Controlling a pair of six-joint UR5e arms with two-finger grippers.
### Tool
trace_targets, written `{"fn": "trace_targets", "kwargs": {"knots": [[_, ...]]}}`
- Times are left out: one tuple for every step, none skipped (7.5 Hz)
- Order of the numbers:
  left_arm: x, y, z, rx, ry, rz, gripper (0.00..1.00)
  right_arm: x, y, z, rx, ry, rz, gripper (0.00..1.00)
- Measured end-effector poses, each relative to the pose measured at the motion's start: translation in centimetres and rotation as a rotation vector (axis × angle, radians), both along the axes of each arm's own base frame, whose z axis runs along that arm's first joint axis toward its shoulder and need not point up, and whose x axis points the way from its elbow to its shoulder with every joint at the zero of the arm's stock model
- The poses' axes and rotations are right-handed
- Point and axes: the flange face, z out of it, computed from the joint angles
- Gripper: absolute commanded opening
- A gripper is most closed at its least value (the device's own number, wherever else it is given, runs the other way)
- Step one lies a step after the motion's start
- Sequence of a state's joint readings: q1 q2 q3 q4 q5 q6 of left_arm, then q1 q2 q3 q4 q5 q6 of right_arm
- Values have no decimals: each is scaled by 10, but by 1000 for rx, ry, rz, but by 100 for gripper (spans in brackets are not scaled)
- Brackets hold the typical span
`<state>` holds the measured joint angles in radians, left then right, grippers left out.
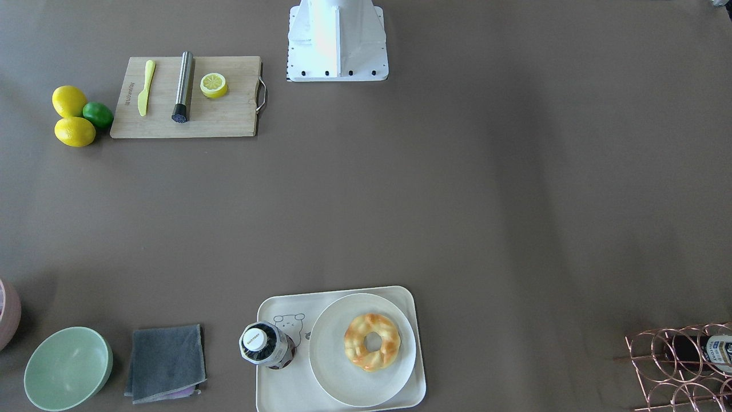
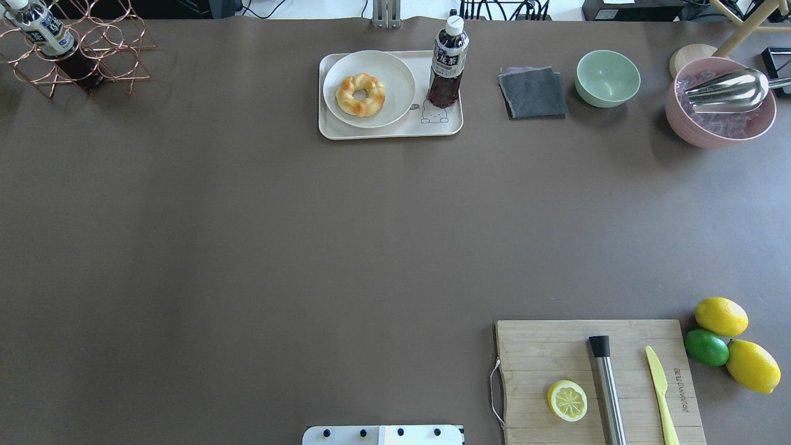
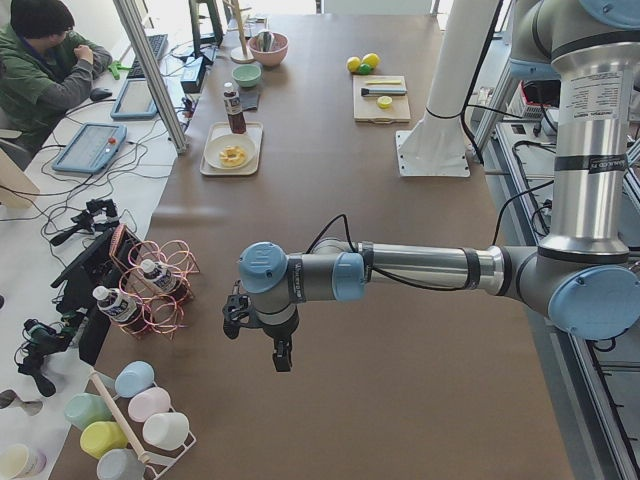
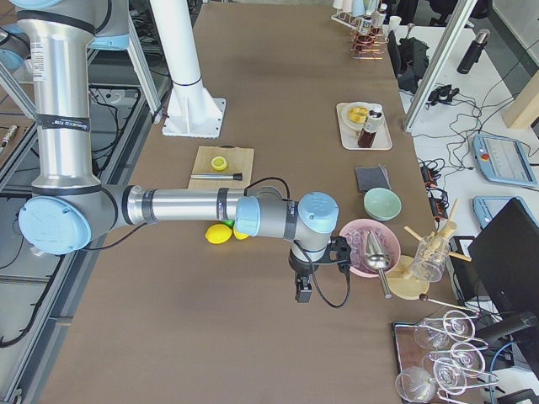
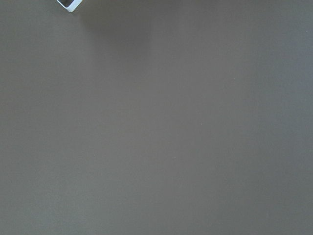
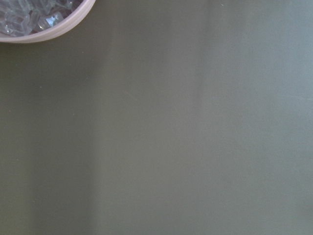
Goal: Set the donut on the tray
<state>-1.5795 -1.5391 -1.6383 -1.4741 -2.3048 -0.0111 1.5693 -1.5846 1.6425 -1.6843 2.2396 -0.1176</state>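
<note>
Brown table (image 2: pixel 247 247): tray (image 2: pixel 371 132), cutting board (image 2: pixel 556 352), cloth (image 2: pixel 532 93), green bowl (image 2: pixel 608 77).

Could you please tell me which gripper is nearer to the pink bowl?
Right. The right gripper hangs just beside the pink bowl; the left gripper is at the table's opposite end.

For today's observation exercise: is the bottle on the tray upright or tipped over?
Upright. The bottle stands on its base on the tray, with its white cap at the top.
</note>
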Motion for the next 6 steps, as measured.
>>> {"fn": "trace_targets", "kwargs": {"knots": [[0, 1, 3, -7, 4, -1, 99, 0, 0, 0, 0, 0, 0, 100], [0, 1, 5, -13, 6, -2, 99, 0, 0, -1, 1, 0, 0, 100], [0, 1, 5, -14, 6, -2, 99, 0, -1, -1, 2, 0, 0, 100], [0, 1, 5, -14, 7, -2, 99, 0, -1, -1, 3, 0, -1, 100], [0, 0, 5, -14, 7, -2, 99, 0, -1, -1, 3, 0, -1, 100], [0, 0, 5, -14, 7, -1, 99, 0, -1, -1, 3, 0, -1, 100]]}}
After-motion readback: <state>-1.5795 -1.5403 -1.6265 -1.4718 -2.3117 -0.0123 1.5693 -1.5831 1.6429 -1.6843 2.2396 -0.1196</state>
